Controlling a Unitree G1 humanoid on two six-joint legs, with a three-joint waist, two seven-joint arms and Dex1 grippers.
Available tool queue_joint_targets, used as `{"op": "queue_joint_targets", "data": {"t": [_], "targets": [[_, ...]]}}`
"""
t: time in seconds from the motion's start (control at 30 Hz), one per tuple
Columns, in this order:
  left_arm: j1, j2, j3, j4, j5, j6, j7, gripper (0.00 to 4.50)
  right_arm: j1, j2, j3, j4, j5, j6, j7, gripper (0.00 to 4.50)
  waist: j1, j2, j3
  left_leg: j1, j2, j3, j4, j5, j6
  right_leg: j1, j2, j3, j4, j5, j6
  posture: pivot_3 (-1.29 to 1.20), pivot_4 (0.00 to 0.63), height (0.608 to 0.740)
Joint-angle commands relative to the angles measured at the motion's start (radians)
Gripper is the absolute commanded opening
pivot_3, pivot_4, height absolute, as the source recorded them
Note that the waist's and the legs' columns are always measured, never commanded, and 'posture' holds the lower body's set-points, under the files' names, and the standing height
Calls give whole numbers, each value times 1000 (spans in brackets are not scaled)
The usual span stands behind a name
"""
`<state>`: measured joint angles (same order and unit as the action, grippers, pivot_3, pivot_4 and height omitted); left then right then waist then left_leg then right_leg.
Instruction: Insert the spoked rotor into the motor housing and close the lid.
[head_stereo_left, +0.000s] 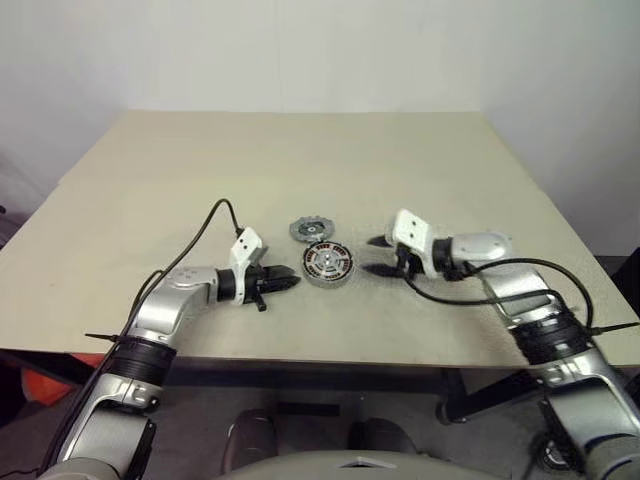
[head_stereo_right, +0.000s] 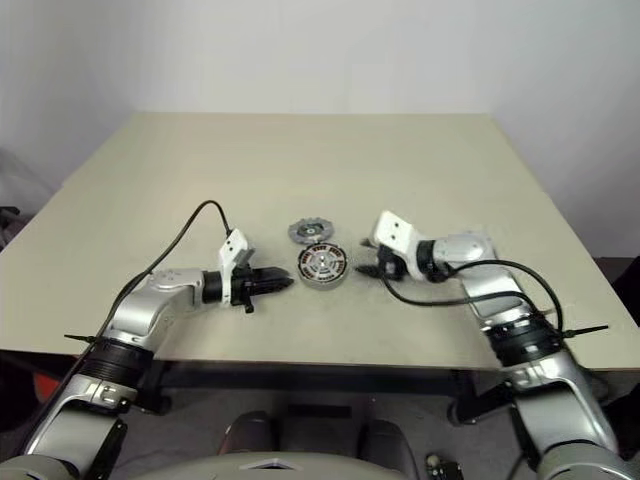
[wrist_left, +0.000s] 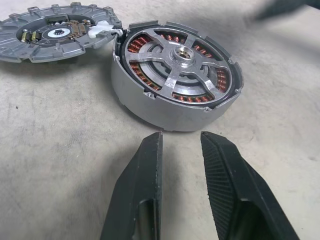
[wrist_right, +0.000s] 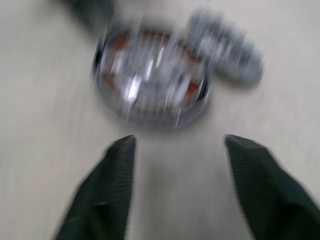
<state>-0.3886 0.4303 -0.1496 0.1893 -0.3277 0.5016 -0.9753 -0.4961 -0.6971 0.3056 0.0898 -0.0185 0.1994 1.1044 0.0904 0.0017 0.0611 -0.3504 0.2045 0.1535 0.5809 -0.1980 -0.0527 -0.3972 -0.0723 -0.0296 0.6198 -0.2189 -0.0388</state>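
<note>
1. Centrally on the tabletop (head_stereo_left: 200, 170) sits the motor housing (head_stereo_left: 328, 263), lying flat with its open face up; it is round, so no long axis shows
2. Inside it rests the spoked rotor (wrist_left: 182, 62), its spokes and central hub facing up, copper windings visible between the spokes
3. Just behind the housing, on its left far side, lies the lid (head_stereo_left: 310, 229), flat on the tabletop with its notched edge touching or nearly touching the housing's rim; the left wrist view shows its inner side up, with a dark centre
4. Left of the housing the left pincer (head_stereo_left: 290, 282) points toward it, tips close to its side wall but apart from it; the fingers (wrist_left: 145, 170) stand narrow with a small gap, holding nothing
5. Right of the housing the right pincer (head_stereo_left: 378, 255) points back toward it from the opposite side, a little farther off than the left one; its fingers (wrist_right: 117, 165) are spread wide and hold nothing
6. So the housing lies between the two pincers, neither touching it
</note>
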Motion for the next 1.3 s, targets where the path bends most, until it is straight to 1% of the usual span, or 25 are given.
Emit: {"op": "queue_joint_targets", "data": {"t": [0.03, 0.27, 0.57, 0.67, 0.8, 1.1, 1.3], "targets": [[-33, 0, 9, 7, 7, -32, -9, 1295, -72, -3, 60, 23, -82, -152, 20, 4184, -6, 0, 0, 0, 0, 0, 0, 0, 0, 0, 1, 0, 0, 0, 0, 0, 0, 740], [-24, -13, 8, 12, 16, -38, 8, 1295, -199, 49, 151, 175, -190, -339, 47, 4184, -8, 0, 0, 1, 0, 0, 2, -1, 2, -1, 1, 1, 3, 0, -1, 0, 0, 740], [-5, -15, 15, -5, 18, -31, 27, 1295, -302, 77, 232, 323, -294, -537, 81, 4184, -10, 0, 0, -1, 0, 0, 5, -4, 7, -2, 0, 0, 2, 0, -1, 0, 0, 740], [4, -14, 14, -12, 17, -30, 30, 1295, -333, 96, 246, 371, -305, -577, 100, 4184, -14, 0, 0, -1, 1, 0, 7, -4, 7, -2, 0, 0, 3, 0, -1, 0, 0, 740], [8, -20, 12, -18, 17, -25, 38, 1295, -393, 127, 268, 474, -347, -642, 88, 4184, -19, 0, 0, -1, 1, 0, 10, -4, 7, -2, 0, 0, 5, 0, -1, 0, 0, 740], [24, -23, 15, -40, 13, -16, 55, 1295, -473, 223, 286, 692, -380, -708, 102, 4184, -26, 0, 0, -1, 1, 0, 15, -6, 9, -1, 0, 0, 5, 1, -2, 0, 0, 740], [32, -18, 22, -44, 12, -15, 67, 1295, -476, 248, 292, 717, -390, -752, 119, 4184, -30, -1, 0, 1, 1, 0, 15, -6, 9, 1, 0, 0, 5, 1, -3, 0, 0, 740]]}}
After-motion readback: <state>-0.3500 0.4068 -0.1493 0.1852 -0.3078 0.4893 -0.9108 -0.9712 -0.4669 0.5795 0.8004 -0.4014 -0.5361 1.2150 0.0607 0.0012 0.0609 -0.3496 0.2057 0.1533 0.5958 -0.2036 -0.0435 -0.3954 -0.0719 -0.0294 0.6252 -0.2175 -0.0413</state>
